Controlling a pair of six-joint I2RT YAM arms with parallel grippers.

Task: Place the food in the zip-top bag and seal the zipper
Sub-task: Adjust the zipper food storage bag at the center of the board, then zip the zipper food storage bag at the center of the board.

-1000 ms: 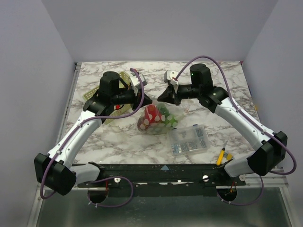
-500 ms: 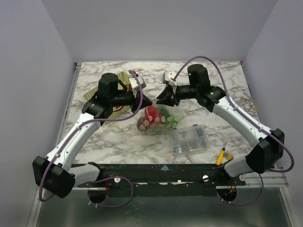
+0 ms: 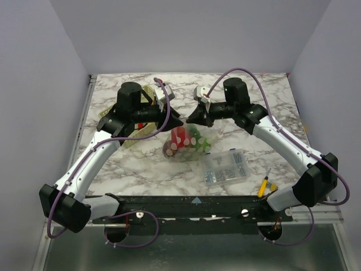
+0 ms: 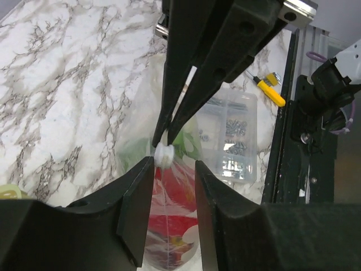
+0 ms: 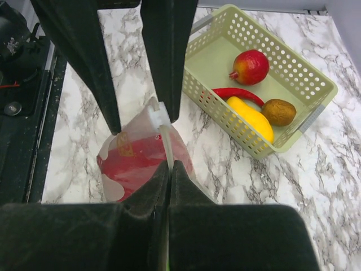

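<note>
A clear compartment box is set on the marble table; a yellow-handled tool is laid just right of it, a lattice basket well left.

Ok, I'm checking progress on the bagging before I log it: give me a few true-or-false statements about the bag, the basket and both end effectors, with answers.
1. The right end effector is pinched shut on the top edge of the zip-top bag. True.
2. The basket is empty. False: a red fruit, a red chili, a yellow piece and a brown piece lie in it.
3. The left end effector is clamped shut. False: its fingers stand apart, with the white slider between them.
4. The bag holds red and green food. True.
</note>
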